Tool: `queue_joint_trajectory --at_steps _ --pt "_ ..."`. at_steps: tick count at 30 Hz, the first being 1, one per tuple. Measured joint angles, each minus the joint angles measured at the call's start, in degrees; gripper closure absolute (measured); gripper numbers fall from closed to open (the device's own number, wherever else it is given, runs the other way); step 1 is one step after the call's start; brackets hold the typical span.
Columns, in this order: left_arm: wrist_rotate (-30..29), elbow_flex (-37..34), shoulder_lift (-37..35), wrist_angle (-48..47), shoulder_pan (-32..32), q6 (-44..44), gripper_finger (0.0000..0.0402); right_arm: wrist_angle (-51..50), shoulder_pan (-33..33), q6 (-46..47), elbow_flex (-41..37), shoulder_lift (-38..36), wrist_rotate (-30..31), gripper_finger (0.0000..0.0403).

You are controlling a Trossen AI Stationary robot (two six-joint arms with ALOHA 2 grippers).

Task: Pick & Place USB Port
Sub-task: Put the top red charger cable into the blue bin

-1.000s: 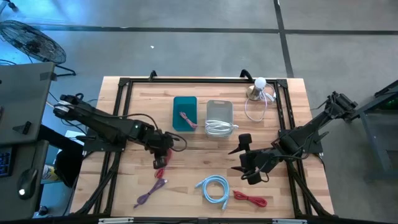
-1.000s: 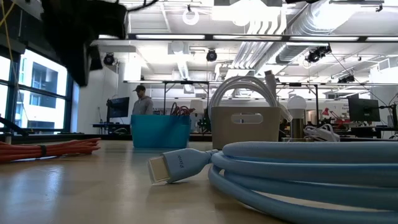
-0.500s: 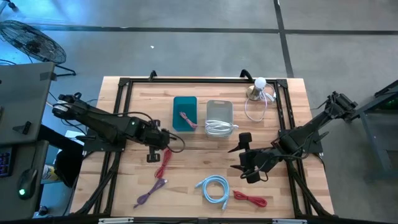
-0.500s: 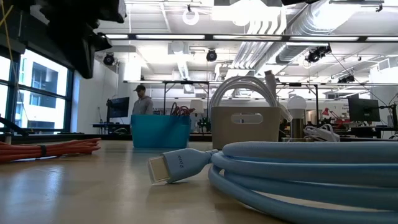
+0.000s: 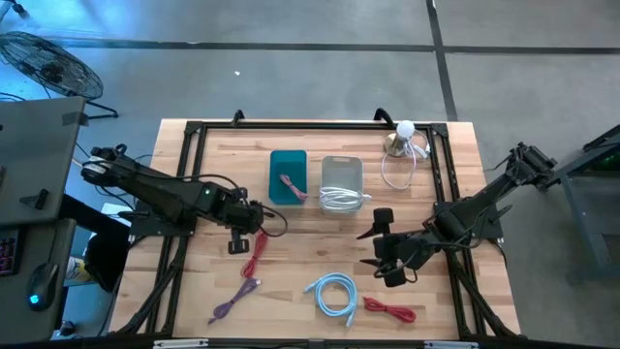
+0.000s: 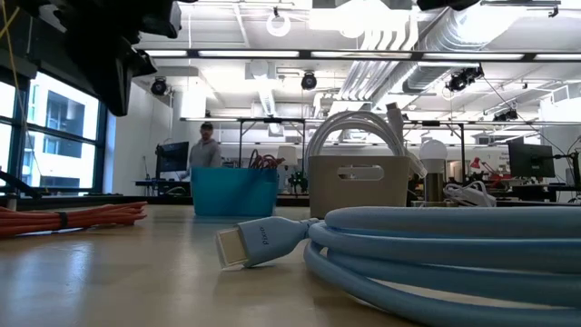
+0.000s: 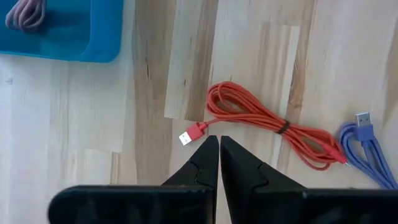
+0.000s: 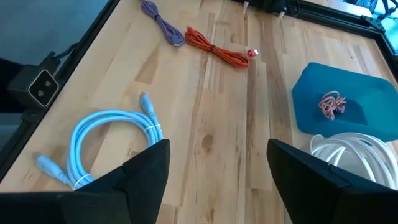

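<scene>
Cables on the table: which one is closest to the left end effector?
The orange-red cable, lying just in front of the left end effector, whose fingers are shut. The purple cable, light-blue cable and dark red cable lie farther off.

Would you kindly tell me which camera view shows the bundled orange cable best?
The left wrist view: the orange cable fills its middle, plug and tie visible. The high and right wrist views show it small; the low view shows an orange bundle edge-on.
</scene>
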Motion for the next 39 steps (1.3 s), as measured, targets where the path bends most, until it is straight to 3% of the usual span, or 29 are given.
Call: queue_joint_trajectory --at_steps 4,9,16,20,30,39 --pt "0.0 0.0 0.0 -0.1 0.0 0.1 0.0358 0.0 0.0 0.0 0.0 0.0 -0.2 0.0141" --pt "0.0 0.0 0.0 -0.1 0.0 -0.4 0.0289 -0.2 0.0 -0.1 -0.1 0.0 -1.3 0.0141" --pt "2.0 -2.0 0.0 1.0 0.0 -12.0 0.0212 -1.0 0.0 -1.1 -0.1 0.0 -1.5 0.0141" --pt "4.8 -4.5 0.0 4.2 0.0 -18.9 0.0205 -1.1 0.0 -2.3 -0.1 0.0 -2.8 0.0141" --pt "5.0 -10.7 0.0 19.3 0.0 -24.3 0.0204 -3.4 0.0 -6.5 -0.1 0.0 -5.4 0.0141" --pt "5.0 -10.9 2.3 19.0 0.0 -26.7 0.0204 -4.2 0.0 -9.5 -0.1 0.0 -7.7 0.0142"
